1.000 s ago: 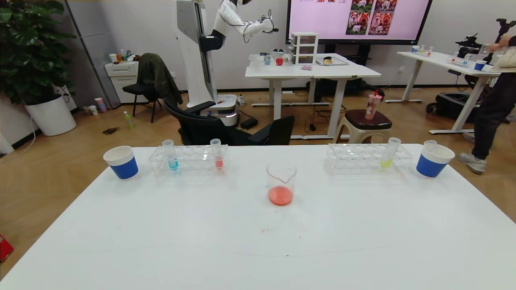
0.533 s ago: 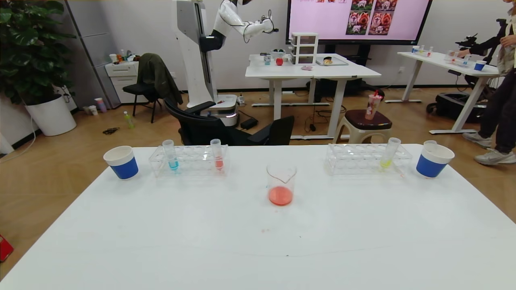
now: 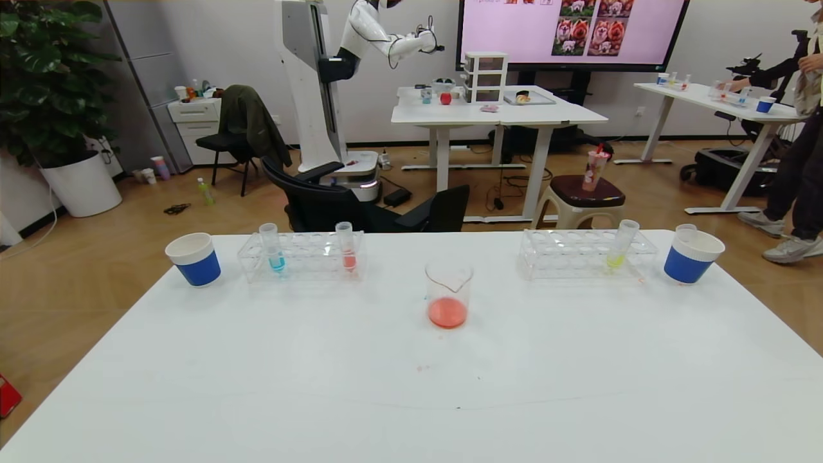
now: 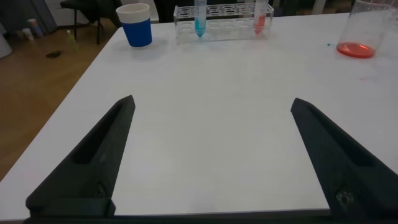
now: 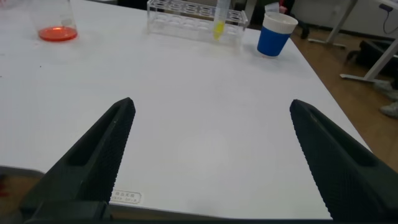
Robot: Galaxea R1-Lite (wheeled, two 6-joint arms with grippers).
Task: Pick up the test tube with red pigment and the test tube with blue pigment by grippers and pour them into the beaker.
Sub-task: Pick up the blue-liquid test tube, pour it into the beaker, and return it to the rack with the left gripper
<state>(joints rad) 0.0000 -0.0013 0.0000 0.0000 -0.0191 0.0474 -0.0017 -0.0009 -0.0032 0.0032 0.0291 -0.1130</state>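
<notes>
Both grippers, left gripper (image 4: 211, 158) and right gripper (image 5: 211, 158), gape empty over bare table (image 3: 411, 399), well short of the blue-pigment tube (image 4: 200, 17) and red-pigment tube (image 4: 259, 17).

Beaker (image 3: 448, 294) mid-bench (image 3: 411, 399). Racks along far edge: left rack (image 3: 301, 256) and right rack (image 3: 586, 254), a cup (image 3: 193, 258) toward each far corner.

Two clear racks (image 3: 302, 256) (image 3: 586, 253) are set on the white table (image 3: 411, 386), each flanked outward by a blue-banded cup (image 3: 194, 258) (image 3: 692, 255). A yellow-green tube (image 3: 620, 244) is held in the right rack.
</notes>
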